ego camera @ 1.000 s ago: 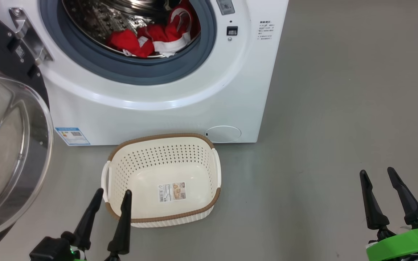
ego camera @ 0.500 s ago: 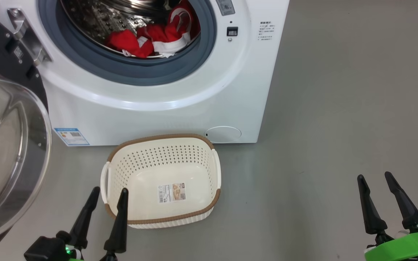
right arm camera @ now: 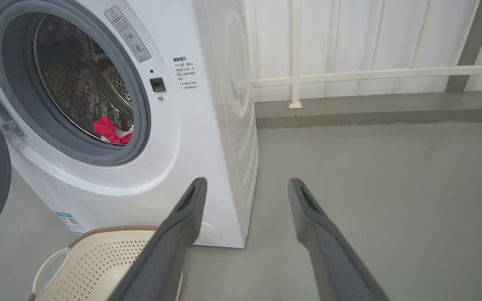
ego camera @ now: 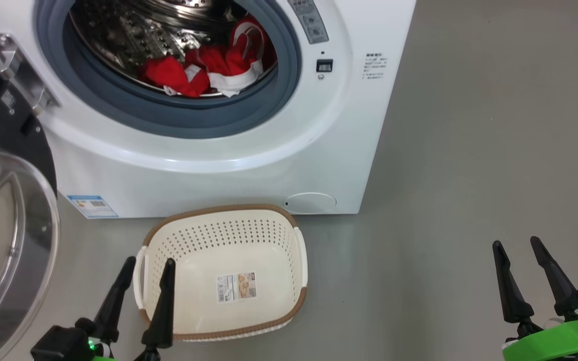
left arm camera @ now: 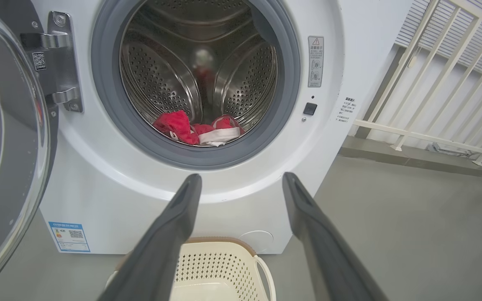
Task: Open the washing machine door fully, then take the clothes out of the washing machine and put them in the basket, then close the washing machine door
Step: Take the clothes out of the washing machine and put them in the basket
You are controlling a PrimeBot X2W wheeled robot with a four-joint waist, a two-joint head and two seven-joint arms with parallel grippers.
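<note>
- Hanging low above the grey floor (ego camera: 469,150), the left gripper (ego camera: 149,260) has its two dark fingers spread wide with nothing between them.
- The basket (ego camera: 229,207) sits on the floor just ahead of this gripper and slightly to its right. In the head view the fingertips overlap its near left corner, and I cannot tell whether they touch.
- The washing machine (ego camera: 219,175) stands straight ahead of the left gripper, beyond the basket.
- The clothes (ego camera: 203,70) lie in a red heap with white bands at the bottom front of the steel drum (left arm camera: 161,79). They are ahead of and above the left fingertips, just behind the grey gasket (ego camera: 168,120).
- The washing machine door (ego camera: 13,260) is swung open to the left of the left gripper, its glass bowl bulging outward.
- The right gripper (ego camera: 515,242) is likewise spread and empty, well apart from the basket, which lies to its left.
- The machine stands ahead and left of the right gripper, with a white railing (right arm camera: 349,75) farther on.
</note>
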